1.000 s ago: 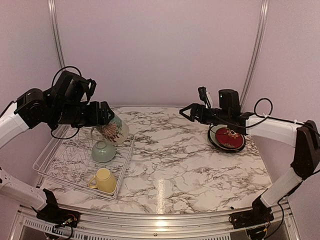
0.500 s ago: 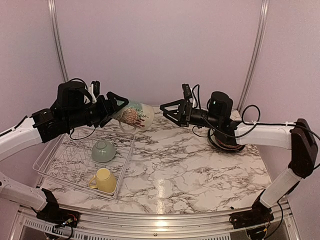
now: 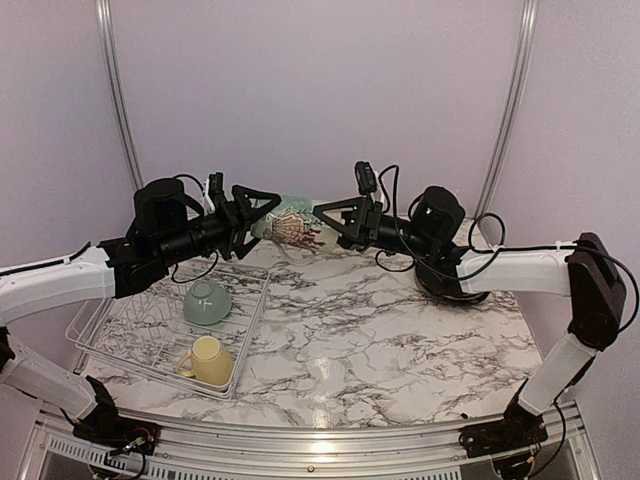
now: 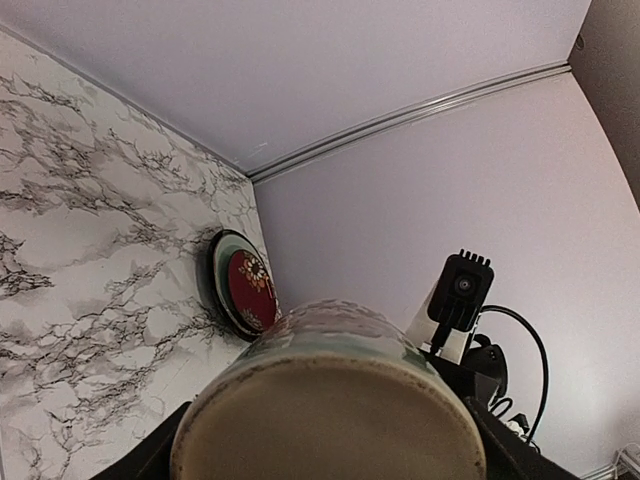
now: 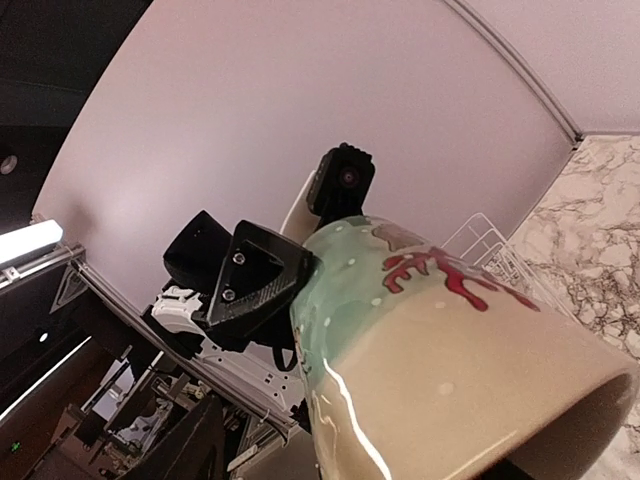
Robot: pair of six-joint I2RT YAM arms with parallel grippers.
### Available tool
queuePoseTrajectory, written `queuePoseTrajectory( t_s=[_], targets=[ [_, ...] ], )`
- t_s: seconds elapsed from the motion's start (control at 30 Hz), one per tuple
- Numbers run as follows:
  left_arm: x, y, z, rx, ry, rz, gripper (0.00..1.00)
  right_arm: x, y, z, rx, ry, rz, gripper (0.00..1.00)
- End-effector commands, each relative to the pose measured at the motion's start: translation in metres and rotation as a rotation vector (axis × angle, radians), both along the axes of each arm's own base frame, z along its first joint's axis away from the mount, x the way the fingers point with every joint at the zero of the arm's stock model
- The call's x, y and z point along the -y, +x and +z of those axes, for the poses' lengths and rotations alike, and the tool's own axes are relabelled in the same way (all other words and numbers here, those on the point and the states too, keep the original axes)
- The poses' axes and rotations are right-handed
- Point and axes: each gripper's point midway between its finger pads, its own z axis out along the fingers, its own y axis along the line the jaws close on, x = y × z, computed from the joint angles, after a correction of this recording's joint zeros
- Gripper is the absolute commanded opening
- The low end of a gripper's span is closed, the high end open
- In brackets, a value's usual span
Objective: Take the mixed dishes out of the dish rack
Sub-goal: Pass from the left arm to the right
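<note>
One cream floral mug (image 3: 292,226) spans both: left gripper (image 3: 262,215) pinches base, right gripper (image 3: 328,222) straddles mouth, grip unclear.

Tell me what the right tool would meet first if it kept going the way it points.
The cream floral mug, held in the air by the left tool. The right tool points at its open end from close up; whether it touches yet is unclear.

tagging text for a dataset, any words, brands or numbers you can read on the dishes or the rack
No readable text in any view.
floral mug: flower pattern and red marks only, no letters.
red plate: pattern only.
yellow mug, green bowl, rack: plain, no labels.
</note>
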Motion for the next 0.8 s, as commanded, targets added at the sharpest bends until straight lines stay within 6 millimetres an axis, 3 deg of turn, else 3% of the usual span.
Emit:
queuePoseTrajectory(
  t_s=[0.0, 0.13, 0.2, 0.23, 0.27, 0.33, 0.37, 0.4, 0.43, 0.47, 0.5, 0.63, 0.77],
  targets=[
    [0.006, -0.005, 0.063, 0.131, -0.241, -0.067, 0.00, 0.000, -0.018, 0.036, 0.075, 0.085, 0.053, 0.56],
    [0.009, -0.001, 0.055, 0.108, -0.262, -0.082, 0.00, 0.003, -0.020, 0.040, 0.094, 0.090, 0.047, 0.37],
    [0.011, 0.000, 0.053, 0.105, -0.263, -0.098, 0.00, 0.004, -0.019, 0.039, 0.098, 0.084, 0.030, 0.21],
    [0.012, 0.001, 0.050, 0.099, -0.258, -0.103, 0.00, 0.005, -0.017, 0.037, 0.101, 0.074, 0.010, 0.06],
    [0.013, 0.001, 0.048, 0.098, -0.252, -0.108, 0.00, 0.007, -0.017, 0.039, 0.106, 0.072, 0.000, 0.00],
    [0.012, 0.003, 0.038, 0.078, -0.213, -0.104, 0.00, 0.011, -0.011, 0.038, 0.117, 0.043, -0.045, 0.00],
    [0.010, 0.005, 0.032, 0.064, -0.185, -0.091, 0.06, 0.014, -0.006, 0.036, 0.116, 0.024, -0.074, 0.00],
    [0.006, 0.007, 0.025, 0.050, -0.151, -0.074, 0.20, 0.018, -0.001, 0.034, 0.112, 0.002, -0.103, 0.00],
    [0.002, 0.009, 0.018, 0.039, -0.115, -0.056, 0.33, 0.024, 0.003, 0.034, 0.119, -0.011, -0.131, 0.00],
    [-0.004, 0.011, 0.013, 0.030, -0.078, -0.034, 0.55, 0.031, 0.009, 0.034, 0.118, -0.027, -0.170, 0.00],
    [-0.009, 0.012, 0.007, 0.021, -0.037, -0.015, 0.68, 0.038, 0.013, 0.034, 0.123, -0.039, -0.202, 0.00],
    [-0.034, 0.013, -0.006, 0.024, 0.130, 0.065, 0.90, 0.074, 0.030, 0.020, 0.123, -0.139, -0.324, 0.00],
    [-0.060, 0.010, 0.005, 0.087, 0.262, 0.141, 0.99, 0.108, 0.037, -0.014, 0.177, -0.416, -0.470, 0.00]
  ],
)
